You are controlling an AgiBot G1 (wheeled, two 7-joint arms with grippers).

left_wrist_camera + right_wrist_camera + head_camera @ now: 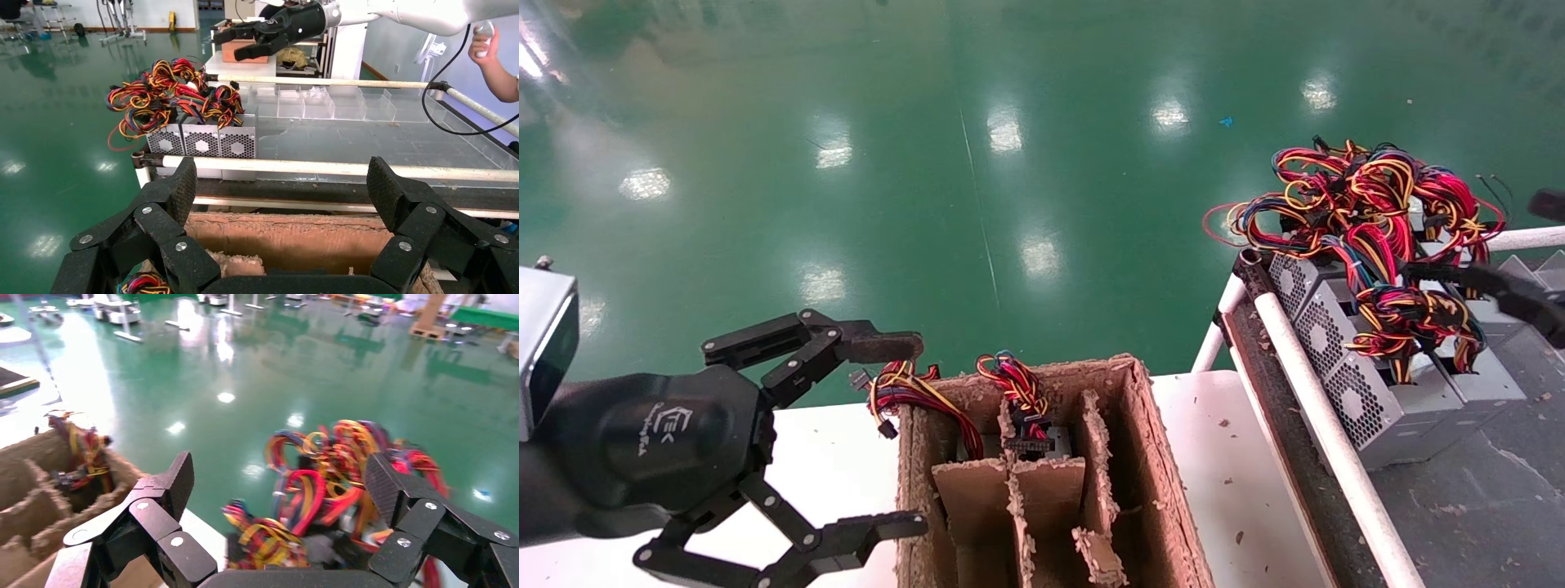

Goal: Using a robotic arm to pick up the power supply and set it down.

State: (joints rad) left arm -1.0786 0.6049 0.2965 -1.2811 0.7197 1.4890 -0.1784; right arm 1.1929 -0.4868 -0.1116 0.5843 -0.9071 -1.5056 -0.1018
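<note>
Right gripper (278, 484), jaws spread wide and empty, hovers over the tangled wire bundle (1369, 220) topping a row of power supplies (1369, 367) on the white-railed rack (1324, 425). A clean grasp likely means clearing the looped cables and closing on a grey metal casing, not its honeycomb vent. Left gripper (903, 433) waits open beside the frayed cardboard divider box (1156, 457).
</note>
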